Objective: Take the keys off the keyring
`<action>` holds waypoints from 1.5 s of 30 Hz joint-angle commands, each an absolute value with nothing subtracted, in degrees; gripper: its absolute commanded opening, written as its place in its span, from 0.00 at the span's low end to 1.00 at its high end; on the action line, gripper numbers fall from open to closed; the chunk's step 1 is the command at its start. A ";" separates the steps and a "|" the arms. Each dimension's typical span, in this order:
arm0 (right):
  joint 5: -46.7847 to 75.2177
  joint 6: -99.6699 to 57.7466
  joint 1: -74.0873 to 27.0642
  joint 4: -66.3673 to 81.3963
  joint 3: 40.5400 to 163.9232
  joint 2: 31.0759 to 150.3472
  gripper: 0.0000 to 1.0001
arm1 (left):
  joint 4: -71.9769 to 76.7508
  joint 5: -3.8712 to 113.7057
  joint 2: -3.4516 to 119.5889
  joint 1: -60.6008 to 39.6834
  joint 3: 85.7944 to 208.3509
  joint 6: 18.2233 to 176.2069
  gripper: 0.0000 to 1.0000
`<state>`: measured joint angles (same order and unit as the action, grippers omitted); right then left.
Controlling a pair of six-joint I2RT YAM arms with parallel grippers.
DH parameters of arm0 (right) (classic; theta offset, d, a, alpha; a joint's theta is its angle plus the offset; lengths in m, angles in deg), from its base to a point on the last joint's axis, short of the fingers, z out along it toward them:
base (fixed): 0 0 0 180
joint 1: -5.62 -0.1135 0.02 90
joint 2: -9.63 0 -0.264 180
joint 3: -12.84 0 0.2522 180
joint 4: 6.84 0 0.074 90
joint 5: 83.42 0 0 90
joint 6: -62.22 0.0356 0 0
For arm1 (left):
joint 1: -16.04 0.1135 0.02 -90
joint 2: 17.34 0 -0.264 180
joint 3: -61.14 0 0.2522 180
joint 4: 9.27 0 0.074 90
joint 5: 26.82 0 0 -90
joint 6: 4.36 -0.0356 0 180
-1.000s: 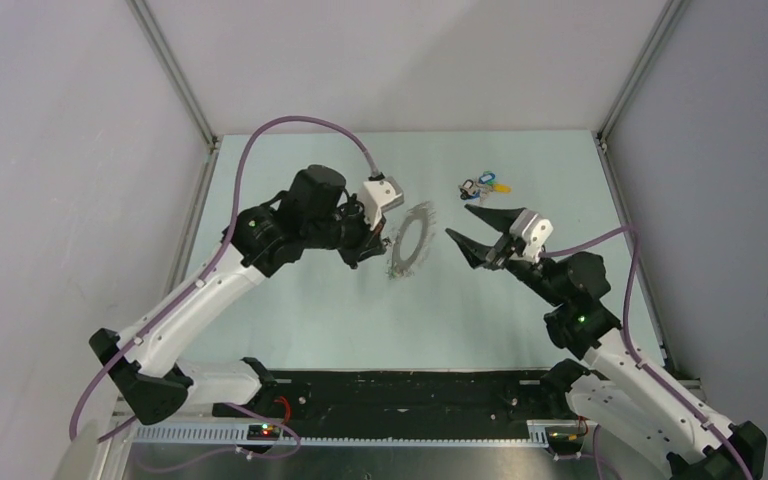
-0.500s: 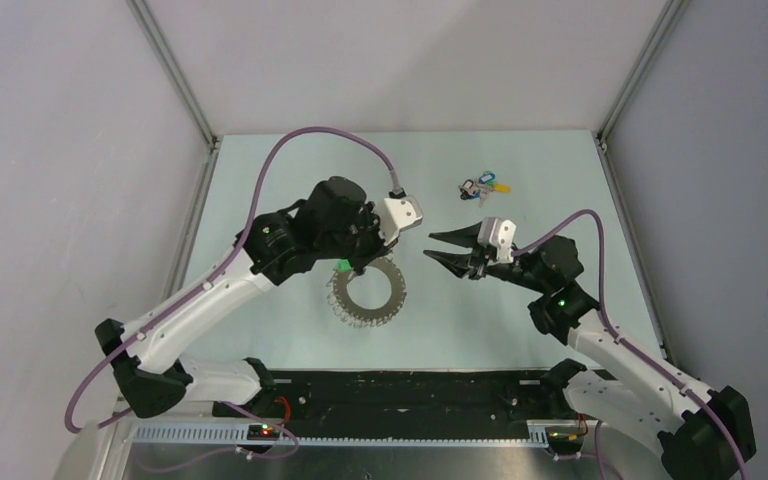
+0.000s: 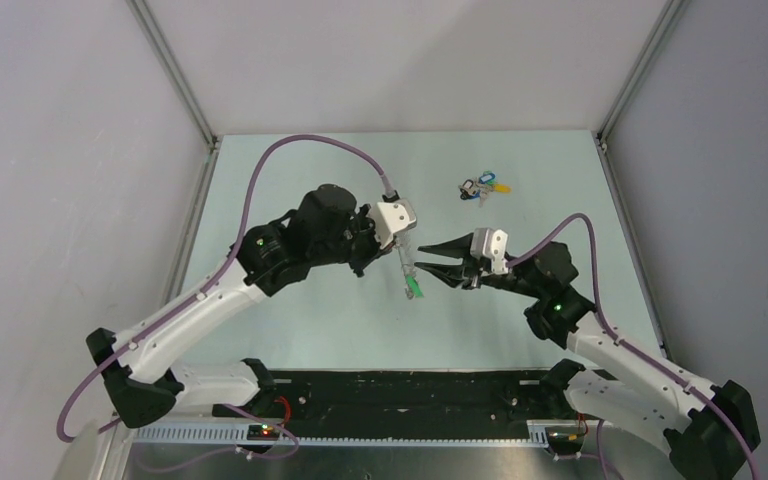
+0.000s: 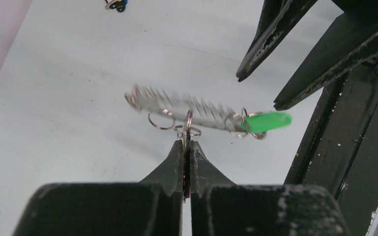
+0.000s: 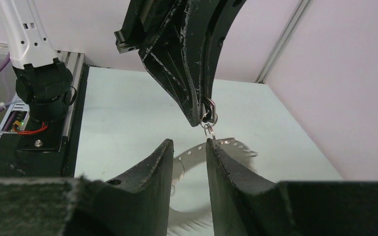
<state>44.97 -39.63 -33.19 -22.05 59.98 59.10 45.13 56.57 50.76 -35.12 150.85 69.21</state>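
**rig_op:** Now that the left gripper (image 4: pixel 186 143) has swung its load round, the large silvery coiled-wire keyring (image 4: pixel 187 105) hangs edge-on in the air just past its tips. Half a second back I was seeing it face-on, a full circle slung under that wrist. The jaws are pinched together on a little split ring (image 4: pixel 189 129) clipped to the rim, not on the rim itself.

**tabletop_dan:** And the keys?

**rig_op:** The small key with the bright green plastic head (image 4: pixel 268 121) dangles off the end of the ring nearest the right gripper (image 5: pixel 189 143). If there's a second key on there I can't pick it out, since the ring's motion-blurred.

**tabletop_dan:** What's the right arm up to?

**rig_op:** A second ago it sat well off with its jaws gaping, close to the small bunch of blue and yellow-headed keys (image 3: pixel 482 188). It's come in since, and the jaws have narrowed to a part-open gap with nothing between them. The ring is just ahead of its tips. I read that as lining up a pinch on the green key, which now faces it. The green key isn't off the ring yet, so its actual removal hasn't started.
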 commanded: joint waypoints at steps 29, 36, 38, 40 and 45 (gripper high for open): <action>37.23 -42.63 -39.39 -25.42 66.32 68.32 0.00 | 38.07 50.85 43.30 -35.20 146.17 68.82 0.00; 35.78 -43.97 -39.18 -20.69 66.24 64.72 0.00 | 37.93 52.10 42.79 -35.27 145.61 68.34 0.00; 35.34 -43.72 -39.09 -20.23 66.24 64.25 0.00 | 37.93 52.10 42.91 -35.26 145.53 68.33 0.00; 35.36 -43.11 -39.02 -20.52 66.24 63.52 0.00 | 37.97 52.02 43.15 -35.25 145.49 68.41 0.00; 36.34 -41.08 -38.95 -23.20 66.17 62.58 0.00 | 37.93 51.44 43.69 -35.27 145.47 68.43 0.00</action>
